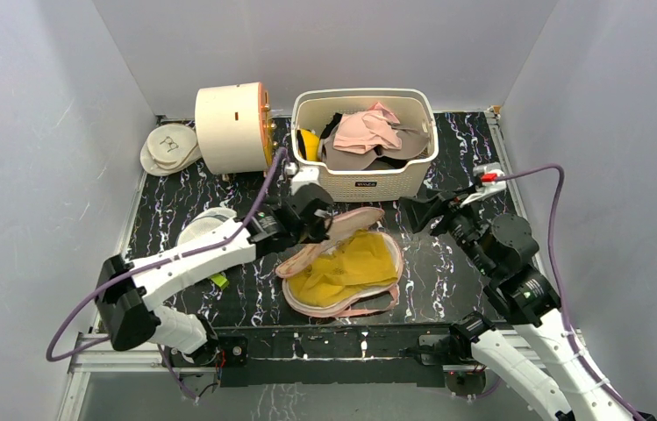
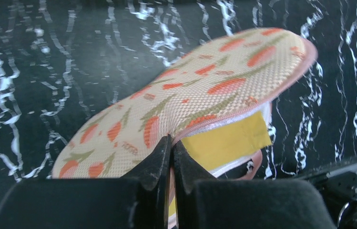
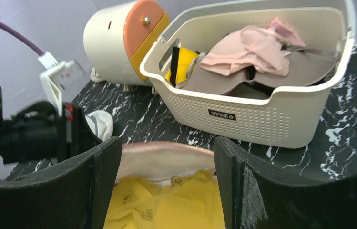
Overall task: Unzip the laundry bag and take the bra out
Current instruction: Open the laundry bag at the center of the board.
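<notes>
Left gripper [image 2: 172, 157]: fingers pressed together, pinching the zipped pink-trimmed edge of the laundry bag's [image 2: 190, 95] upper half. That half is held lifted and tilted off the lower half, floral side facing the left wrist camera. In the top view the left gripper [image 1: 324, 226] sits at the far left of the bag, with the arm reaching in from the near left.

Right gripper [image 3: 167, 181]: fingers spread wide apart, nothing between them, not touching the bag. In the top view it [image 1: 421, 215] hangs to the right of the bag, in front of the basket's right corner.

Laundry bag [image 1: 351, 224]: lies open at the middle of the black marbled table [image 1: 447, 263], just in front of the basket. The lower half rests flat.

Bra [image 1: 346, 267]: yellow, crumpled, lying in the open lower half, largely uncovered. A yellow portion [image 2: 229, 143] shows under the lifted edge. From the right wrist it [image 3: 167, 205] lies directly below the spread fingers.

Basket [image 1: 368, 184]: cream, perforated, at the far middle of the table, holding a pink garment [image 1: 368, 130] on top of darker items.

Drum [image 1: 230, 127]: cream with an orange face, just left of the basket.

Mesh discs [image 1: 169, 147]: white, stacked at the far left corner.
</notes>
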Robot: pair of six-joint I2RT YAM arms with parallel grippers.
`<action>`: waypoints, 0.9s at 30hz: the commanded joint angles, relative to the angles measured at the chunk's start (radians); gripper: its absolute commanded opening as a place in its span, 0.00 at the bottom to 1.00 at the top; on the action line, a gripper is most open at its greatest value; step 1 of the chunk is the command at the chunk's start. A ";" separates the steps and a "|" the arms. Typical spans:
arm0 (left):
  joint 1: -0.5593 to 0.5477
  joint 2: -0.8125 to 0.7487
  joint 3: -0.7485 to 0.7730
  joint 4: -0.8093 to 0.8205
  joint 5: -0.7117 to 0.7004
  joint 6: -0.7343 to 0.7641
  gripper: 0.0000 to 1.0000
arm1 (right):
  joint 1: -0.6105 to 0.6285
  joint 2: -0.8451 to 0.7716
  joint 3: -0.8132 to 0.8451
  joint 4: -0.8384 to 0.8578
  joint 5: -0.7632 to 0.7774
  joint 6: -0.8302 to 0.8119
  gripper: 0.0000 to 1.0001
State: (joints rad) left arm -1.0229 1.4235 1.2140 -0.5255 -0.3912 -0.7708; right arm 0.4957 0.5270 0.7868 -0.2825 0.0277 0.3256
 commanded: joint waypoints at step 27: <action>0.500 -0.078 -0.114 -0.157 0.126 0.220 0.06 | -0.061 0.481 -0.169 0.166 -0.395 0.153 0.77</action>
State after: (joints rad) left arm -0.5449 1.3407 1.0706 -0.6388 -0.2153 -0.6071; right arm 0.4725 0.9779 0.6220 -0.2310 -0.2970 0.4374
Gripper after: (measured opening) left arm 0.073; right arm 0.765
